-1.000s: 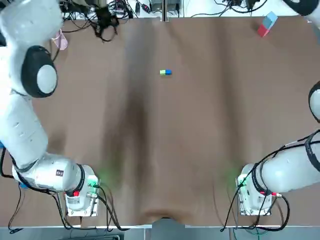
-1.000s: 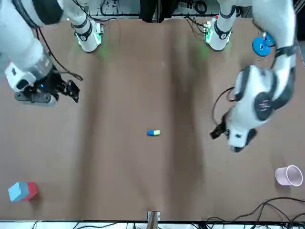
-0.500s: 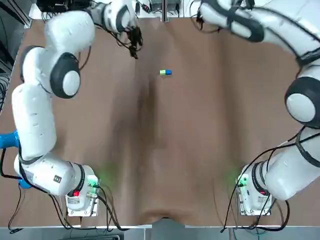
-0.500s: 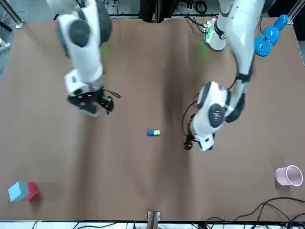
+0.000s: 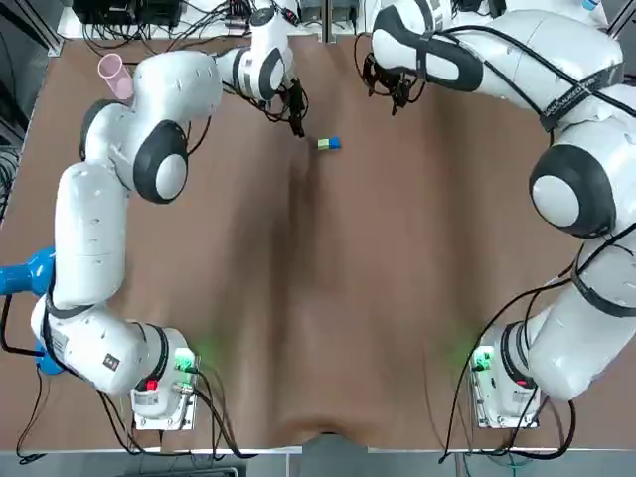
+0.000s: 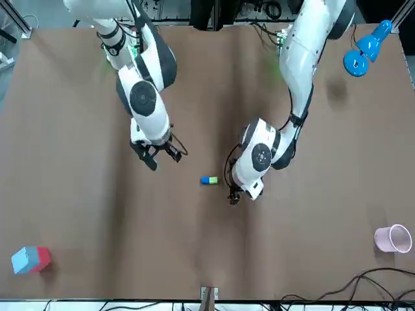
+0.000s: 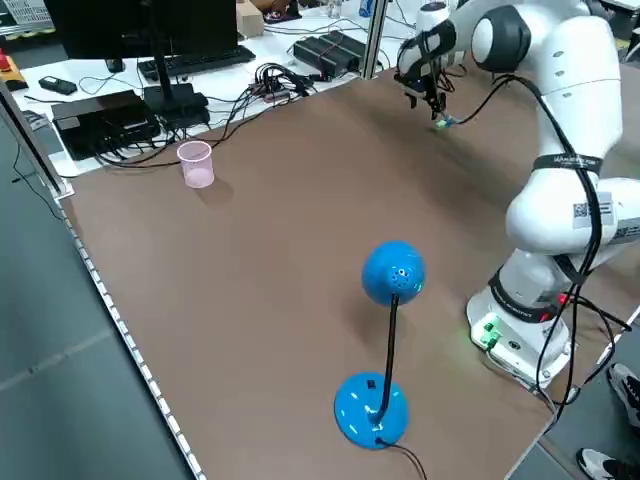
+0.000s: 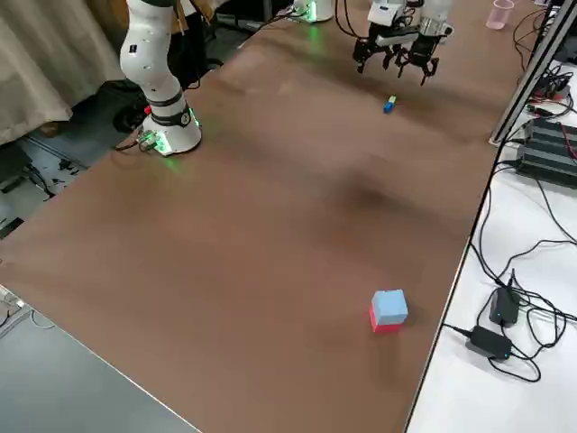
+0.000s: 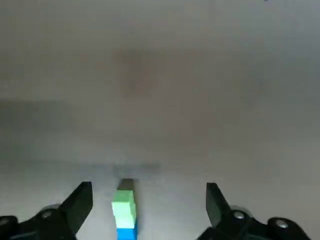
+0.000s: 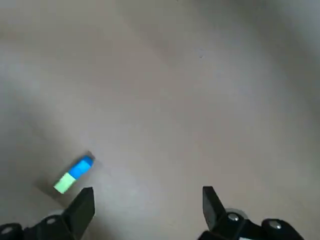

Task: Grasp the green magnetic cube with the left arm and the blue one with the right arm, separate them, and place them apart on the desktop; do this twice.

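Note:
The green cube and the blue cube lie joined end to end on the brown tabletop toward its far side. My left gripper hovers just to their left with its fingers open. In the left wrist view, the green cube sits between the open fingertips with the blue cube below it. My right gripper hangs open beyond and to the right of the pair. In the right wrist view, the blue cube and green cube lie off to one side of that gripper.
A pink cup stands at the far left corner. A blue-and-red block sits at the far right corner. A blue desk lamp stands on the left near my left arm's base. Cables run along the far edge.
Both arms have swung in from the sides toward the cube pair, and the grippers are now close on either side of it. The cubes have not moved.

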Action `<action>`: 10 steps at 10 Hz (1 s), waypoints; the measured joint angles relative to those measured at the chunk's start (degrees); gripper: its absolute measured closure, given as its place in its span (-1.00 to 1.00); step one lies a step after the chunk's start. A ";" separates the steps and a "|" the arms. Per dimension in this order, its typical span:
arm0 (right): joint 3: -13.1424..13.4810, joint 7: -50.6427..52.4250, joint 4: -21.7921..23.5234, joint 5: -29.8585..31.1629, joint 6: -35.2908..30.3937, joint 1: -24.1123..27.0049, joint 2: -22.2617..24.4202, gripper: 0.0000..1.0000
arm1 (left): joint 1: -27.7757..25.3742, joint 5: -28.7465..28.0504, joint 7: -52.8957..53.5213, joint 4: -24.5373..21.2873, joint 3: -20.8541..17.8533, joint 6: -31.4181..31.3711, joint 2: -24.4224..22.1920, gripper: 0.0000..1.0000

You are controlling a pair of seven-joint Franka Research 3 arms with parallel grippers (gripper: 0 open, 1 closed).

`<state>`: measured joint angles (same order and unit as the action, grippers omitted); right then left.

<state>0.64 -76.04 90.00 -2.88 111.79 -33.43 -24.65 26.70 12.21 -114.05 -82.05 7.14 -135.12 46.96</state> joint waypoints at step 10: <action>-0.47 -29.32 -2.69 -5.09 27.64 -4.64 -17.82 -1.00 | 3.82 2.06 -0.11 0.16 0.83 -2.25 3.20 -0.54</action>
<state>0.17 -105.36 87.31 -7.97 139.43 -38.07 -42.47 30.52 14.27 -114.16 -81.89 7.97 -137.37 50.16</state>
